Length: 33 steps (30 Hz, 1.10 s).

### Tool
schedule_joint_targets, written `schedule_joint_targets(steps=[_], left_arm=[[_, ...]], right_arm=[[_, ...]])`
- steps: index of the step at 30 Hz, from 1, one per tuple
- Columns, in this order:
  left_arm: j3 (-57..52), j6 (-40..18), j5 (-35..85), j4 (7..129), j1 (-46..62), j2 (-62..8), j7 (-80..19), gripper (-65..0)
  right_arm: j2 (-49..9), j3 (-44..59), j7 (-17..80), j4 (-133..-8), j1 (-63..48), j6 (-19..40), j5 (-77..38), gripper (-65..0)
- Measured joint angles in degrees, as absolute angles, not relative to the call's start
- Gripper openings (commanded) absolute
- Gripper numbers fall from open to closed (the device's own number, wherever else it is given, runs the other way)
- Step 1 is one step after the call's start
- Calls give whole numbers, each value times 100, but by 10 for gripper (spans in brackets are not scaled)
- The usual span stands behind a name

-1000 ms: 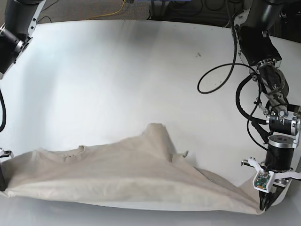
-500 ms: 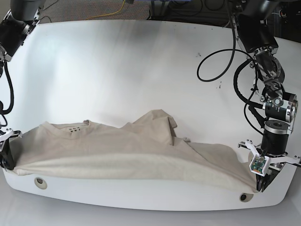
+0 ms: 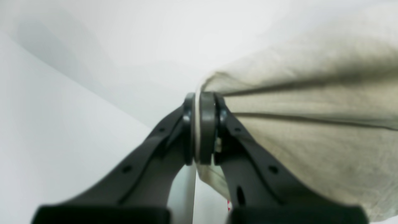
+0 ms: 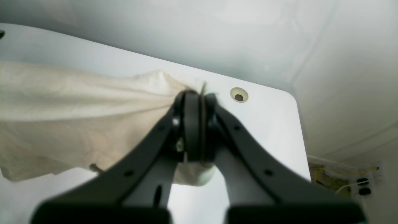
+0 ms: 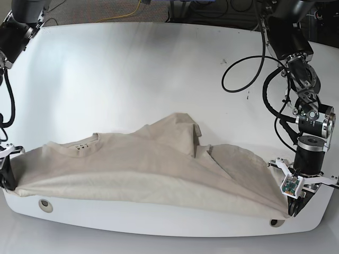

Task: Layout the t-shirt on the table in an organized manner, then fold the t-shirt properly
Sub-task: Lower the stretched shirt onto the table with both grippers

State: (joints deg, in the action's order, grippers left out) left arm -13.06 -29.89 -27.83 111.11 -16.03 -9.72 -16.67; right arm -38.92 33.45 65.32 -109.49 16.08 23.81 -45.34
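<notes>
The beige t-shirt is held up stretched above the front of the white table, collar and label towards the left, with a bunched fold near the middle. My left gripper at the shirt's right end is shut on a corner of the cloth, and the left wrist view shows the fabric pinched in that gripper. At the table's left edge my right gripper is shut on the other end. The right wrist view shows the shirt clamped in that gripper.
Two round grommet holes sit close to the table's front edge, just beyond the shirt's hem; one hole shows in the right wrist view. Black cables loop off the arm on the right. A red mark shows under the left gripper.
The shirt, held taut between both grippers, has been lowered a little. Both grips have stayed shut.
</notes>
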Motion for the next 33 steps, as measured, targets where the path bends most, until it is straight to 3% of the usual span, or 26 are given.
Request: schedule_joint_targets(steps=[17, 33], left_arm=[[-1308, -3006, -2786, 11091, -1098, -958, -1669, -650], [-1308, -2980, -2781, 10442, -1168, -993, -1570, -650]], right_arm=[[-3557, 3328, 6554, -10945, 1297, 2383, -4517, -650], [-3153, 3310, 6458, -10626, 1398, 2390, -3564, -650]])
